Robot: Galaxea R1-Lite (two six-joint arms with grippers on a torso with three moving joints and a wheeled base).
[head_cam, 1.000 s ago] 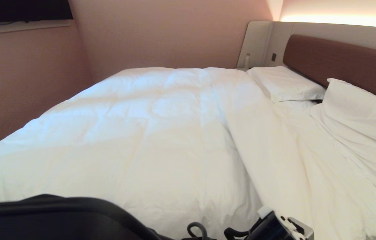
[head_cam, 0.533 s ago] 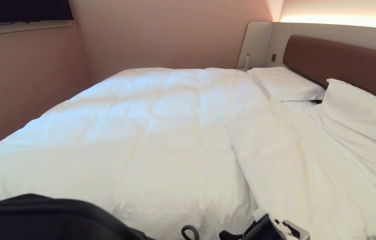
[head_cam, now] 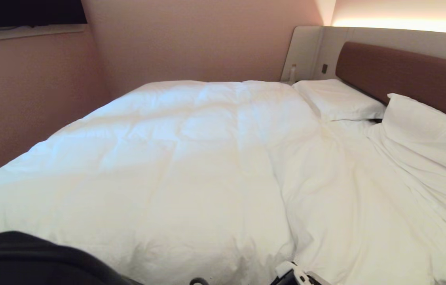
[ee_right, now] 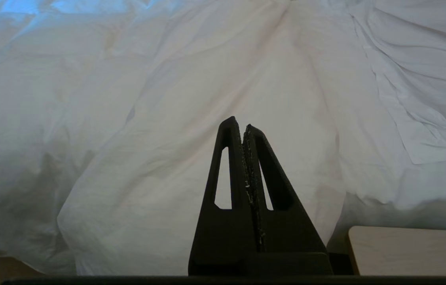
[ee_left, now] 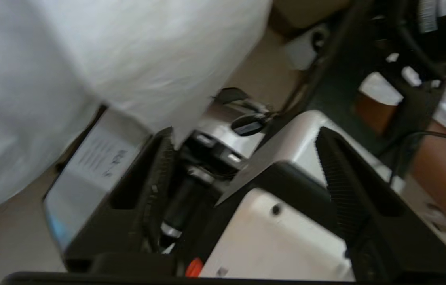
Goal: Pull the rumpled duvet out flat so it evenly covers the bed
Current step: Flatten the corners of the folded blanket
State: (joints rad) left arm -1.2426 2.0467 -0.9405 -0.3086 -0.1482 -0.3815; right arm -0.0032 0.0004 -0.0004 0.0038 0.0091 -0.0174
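the thick puffy white duvet [head_cam: 175,158] with faint stitched squares lies spread over most of the large low bed [head_cam: 345,126], its right-hand edge running from beside the far pillow down to the near edge. since a second ago the long raised fold along that edge has sunk and the edge now lies flatter against the thin white sheet [head_cam: 385,190]. two rectangular white pillows [head_cam: 339,99] rest at the brown padded headboard [head_cam: 408,75].

left gripper [ee_left: 246,158]: the black ribbed fingers [ee_left: 337,174] stand apart, holding nothing; a hanging corner of the duvet touches one finger. a second ago its wrist showed further up the bottom edge of the head view; now only a sliver remains.

right gripper [ee_right: 243,126]: black fingers pressed together, empty, pointing at the duvet's draped near side. a pale wooden surface [ee_right: 408,249] sits beside it.
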